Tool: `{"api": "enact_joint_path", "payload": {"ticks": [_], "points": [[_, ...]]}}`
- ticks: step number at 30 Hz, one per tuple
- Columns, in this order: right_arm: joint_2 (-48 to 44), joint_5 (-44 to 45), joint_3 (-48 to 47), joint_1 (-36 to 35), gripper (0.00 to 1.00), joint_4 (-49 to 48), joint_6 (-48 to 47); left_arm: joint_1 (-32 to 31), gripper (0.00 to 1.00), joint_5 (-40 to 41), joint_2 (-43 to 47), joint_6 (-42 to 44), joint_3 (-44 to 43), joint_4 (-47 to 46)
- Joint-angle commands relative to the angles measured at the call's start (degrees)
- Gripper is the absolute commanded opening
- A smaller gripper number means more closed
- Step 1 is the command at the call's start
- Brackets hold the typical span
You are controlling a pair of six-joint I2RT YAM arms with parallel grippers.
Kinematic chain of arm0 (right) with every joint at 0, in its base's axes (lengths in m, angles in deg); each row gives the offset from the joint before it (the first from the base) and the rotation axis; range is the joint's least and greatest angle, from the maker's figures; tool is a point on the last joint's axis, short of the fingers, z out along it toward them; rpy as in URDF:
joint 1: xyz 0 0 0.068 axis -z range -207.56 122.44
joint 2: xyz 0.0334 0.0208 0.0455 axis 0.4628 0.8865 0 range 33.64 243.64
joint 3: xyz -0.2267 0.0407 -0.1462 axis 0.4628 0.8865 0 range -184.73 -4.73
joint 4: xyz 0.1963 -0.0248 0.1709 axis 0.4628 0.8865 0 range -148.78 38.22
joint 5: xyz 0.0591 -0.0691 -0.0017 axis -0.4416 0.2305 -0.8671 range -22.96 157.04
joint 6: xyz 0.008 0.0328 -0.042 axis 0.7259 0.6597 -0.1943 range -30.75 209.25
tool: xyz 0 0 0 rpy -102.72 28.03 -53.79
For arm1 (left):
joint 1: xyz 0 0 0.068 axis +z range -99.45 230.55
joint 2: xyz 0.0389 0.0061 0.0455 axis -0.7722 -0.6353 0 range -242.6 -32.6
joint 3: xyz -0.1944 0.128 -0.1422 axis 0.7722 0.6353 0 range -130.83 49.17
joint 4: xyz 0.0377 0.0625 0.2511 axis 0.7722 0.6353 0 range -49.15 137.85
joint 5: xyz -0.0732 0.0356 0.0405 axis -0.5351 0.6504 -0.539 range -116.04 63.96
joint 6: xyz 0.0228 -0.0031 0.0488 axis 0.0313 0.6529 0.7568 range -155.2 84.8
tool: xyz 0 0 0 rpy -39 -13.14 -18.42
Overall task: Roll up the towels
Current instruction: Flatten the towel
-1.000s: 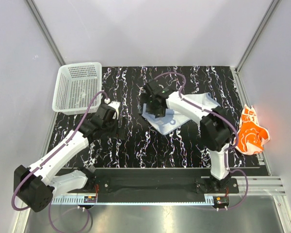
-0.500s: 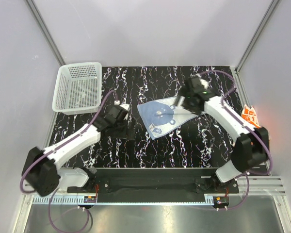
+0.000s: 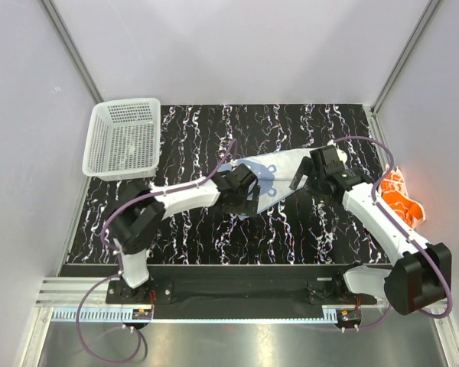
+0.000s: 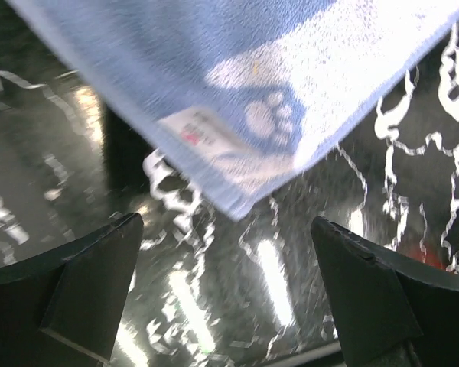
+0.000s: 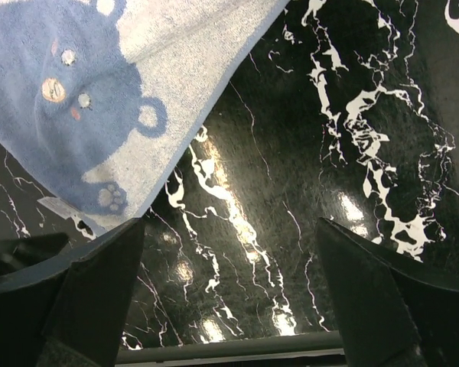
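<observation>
Blue towel [image 3: 279, 168] lies spread flat near the middle of the black marbled mat [image 3: 214, 130], bear print up. Left gripper [image 4: 226, 229] hovers at the towel's near corner, jaws wide apart, nothing between them. Right gripper [image 5: 229, 229] is over bare mat just beside the towel's right edge, jaws equally wide, empty. Orange towel [image 3: 398, 205] sits crumpled at the mat's right edge. Basket [image 3: 99, 138] is at the far left corner.

Near corner of blue towel [image 3: 283, 164] covered by left gripper [image 3: 247, 200] in top view, orange towel [image 3: 405, 208] partly behind right arm [image 3: 371, 218], blue towel cut off by upper edge in both wrist views, its label [image 4: 193, 128] blurred, unreadable.
</observation>
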Motion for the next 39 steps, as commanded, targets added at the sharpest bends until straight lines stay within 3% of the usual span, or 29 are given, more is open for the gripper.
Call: {"api": "enact_joint_path", "payload": {"ticks": [1, 6, 8, 9, 10, 12, 13, 15, 16, 17, 18, 24, 28, 39], "points": [[-2.7, -0.4, 1.1, -0.3, 1.00, -0.2, 0.5, -0.7, 0.99, 4.1, -3.1, -3.5, -4.1, -0.8], [-3.1, -0.1, 1.5, -0.2, 1.00, -0.1, 0.2, -1.6, 0.95, 6.6, -7.9, -4.3, -8.0, 2.9], [-3.0, 0.0, 1.9, -0.2, 1.00, -0.3, 0.3, -2.0, 0.83, 7.2, -9.0, -4.2, -8.2, 3.7], [-3.0, -0.1, 2.1, -0.2, 1.00, -0.5, 0.2, -2.0, 0.76, 7.2, -9.1, -4.2, -7.9, 3.7], [-3.0, -0.2, 2.3, -0.2, 1.00, -0.6, 0.3, -2.1, 0.57, 7.2, -9.2, -4.1, -7.7, 3.6], [-3.1, -0.4, 2.8, -0.2, 1.00, -0.8, 0.5, -2.2, 0.44, 7.2, -9.8, -3.5, -7.3, 3.6], [-3.2, -0.5, 2.9, -0.2, 1.00, -0.9, 0.5, -2.4, 0.33, 7.3, -10.0, -3.2, -7.2, 3.8], [-3.3, -0.3, 3.0, -0.2, 1.00, -0.6, 0.6, -2.4, 0.25, 7.6, -10.2, -3.1, -6.5, 4.0], [-3.4, -0.2, 3.1, -0.2, 1.00, -0.6, 0.5, -2.4, 0.10, 7.7, -9.8, -2.8, -5.7, 3.9], [-3.3, -0.2, 3.2, -0.2, 1.00, -0.5, 0.6, -2.4, 0.03, 7.8, -9.4, -2.8, -5.2, 4.1], [-3.4, -0.1, 3.2, -0.2, 1.00, -0.4, 0.5, -2.4, 0.00, 8.2, -8.9, -2.6, -4.8, 4.5], [-2.1, 1.4, 1.7, -0.2, 1.00, 0.3, -0.6, -2.3, 0.00, 11.3, 4.0, 1.3, 1.0, 10.6], [1.1, 2.8, -2.4, -0.3, 1.00, 0.3, -2.7, -2.2, 0.00, 14.6, 12.0, 5.8, 2.9, 20.1], [24.3, 7.0, -19.7, 1.6, 1.00, -1.0, -8.1, -0.5, 0.05, 17.2, 24.0, 8.3, 14.8, 24.0]]}}
